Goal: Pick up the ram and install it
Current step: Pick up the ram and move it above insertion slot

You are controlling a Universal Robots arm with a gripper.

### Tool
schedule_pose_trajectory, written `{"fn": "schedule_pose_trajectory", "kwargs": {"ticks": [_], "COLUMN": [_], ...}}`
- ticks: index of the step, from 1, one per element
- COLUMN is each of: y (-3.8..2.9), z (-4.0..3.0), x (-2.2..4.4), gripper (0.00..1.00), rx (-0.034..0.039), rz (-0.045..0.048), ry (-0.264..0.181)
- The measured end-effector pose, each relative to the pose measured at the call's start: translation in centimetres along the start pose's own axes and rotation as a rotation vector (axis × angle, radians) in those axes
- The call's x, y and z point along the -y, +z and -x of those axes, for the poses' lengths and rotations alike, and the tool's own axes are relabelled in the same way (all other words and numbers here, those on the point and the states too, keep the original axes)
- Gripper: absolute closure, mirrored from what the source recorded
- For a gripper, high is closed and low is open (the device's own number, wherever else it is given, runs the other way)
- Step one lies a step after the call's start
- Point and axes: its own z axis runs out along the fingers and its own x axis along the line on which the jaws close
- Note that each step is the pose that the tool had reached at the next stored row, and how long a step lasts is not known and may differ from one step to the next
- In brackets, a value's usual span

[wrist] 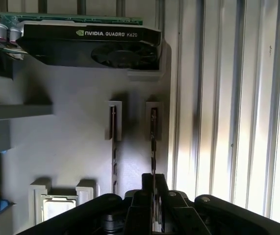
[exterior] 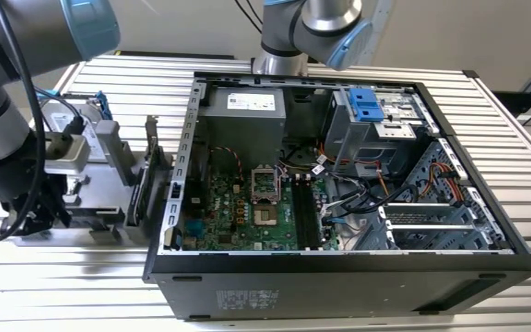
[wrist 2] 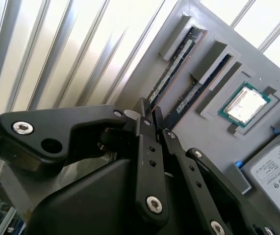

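The ram (wrist: 153, 142) is a thin dark stick standing on edge in the outer slot of a grey holder tray (wrist: 71, 147), close to the tray's edge. It shows again in the second wrist view as ram (wrist 2: 174, 68). My gripper (wrist: 154, 183) sits over its near end, black fingers (wrist 2: 140, 110) close together with the stick's edge running between them. A second stick (wrist: 114, 142) stands in the neighbouring slot, apart from the fingers. In the exterior view my arm reaches down over the holder tray (exterior: 108, 207) at the exterior view's left.
On the holder lie a processor chip (wrist 2: 245, 105), a silver-labelled hard drive (wrist 2: 277, 171) and a black graphics card (wrist: 90, 46). The open computer case (exterior: 339, 173) lies on the slatted metal table (exterior: 63, 290), its motherboard (exterior: 247, 207) and black memory slots (exterior: 307, 214) exposed.
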Motion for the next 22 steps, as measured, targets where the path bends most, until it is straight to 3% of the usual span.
{"fn": "schedule_pose_trajectory", "kwargs": {"ticks": [22], "y": [-2.12], "z": [-0.01], "x": [0.03], "gripper": [1.00], "rx": [0.0011], "rz": [0.0001], "ry": [0.000]}}
